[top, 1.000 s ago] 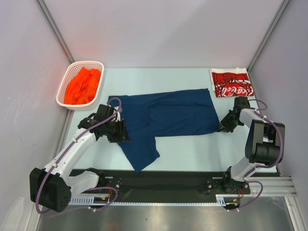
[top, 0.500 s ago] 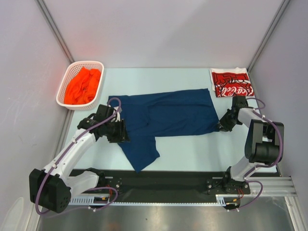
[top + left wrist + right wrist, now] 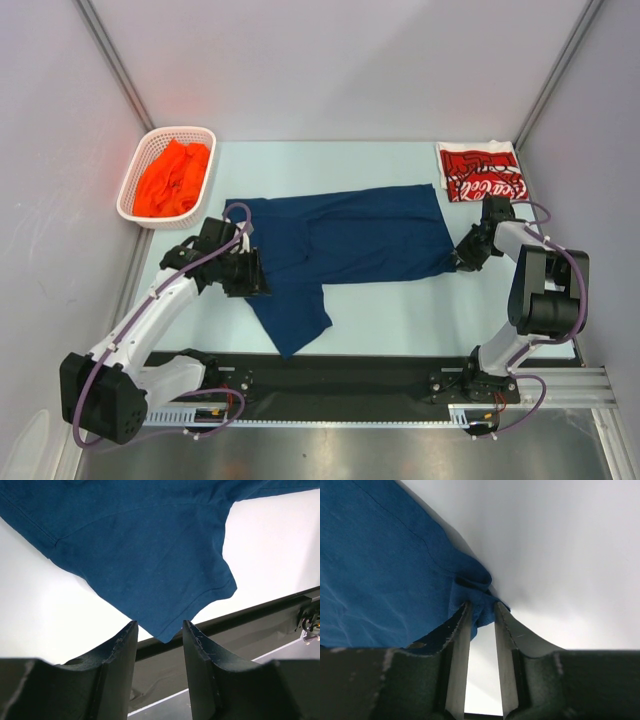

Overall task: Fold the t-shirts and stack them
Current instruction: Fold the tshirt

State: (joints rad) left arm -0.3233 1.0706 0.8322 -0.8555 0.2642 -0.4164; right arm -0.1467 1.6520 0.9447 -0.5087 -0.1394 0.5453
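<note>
Navy tee (image 3: pixel 350 235) partly folded, orange tee (image 3: pixel 172 178) in basket (image 3: pixel 180 130), red tee (image 3: pixel 480 172) folded

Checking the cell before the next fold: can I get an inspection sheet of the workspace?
Surface: pale blue table.
Job's things: navy t-shirt partly folded mid-table; red t-shirt folded far right; orange t-shirt bunched in white basket.
Clutter: white basket far left; else nothing seen.
Grippers: left gripper jaws apart, at navy t-shirt's left edge; right gripper jaws narrow, navy cloth bunched between tips, grip unclear.
Cables: purple cables along both arms.
Surroundings: grey walls; black rail at near edge.
</note>
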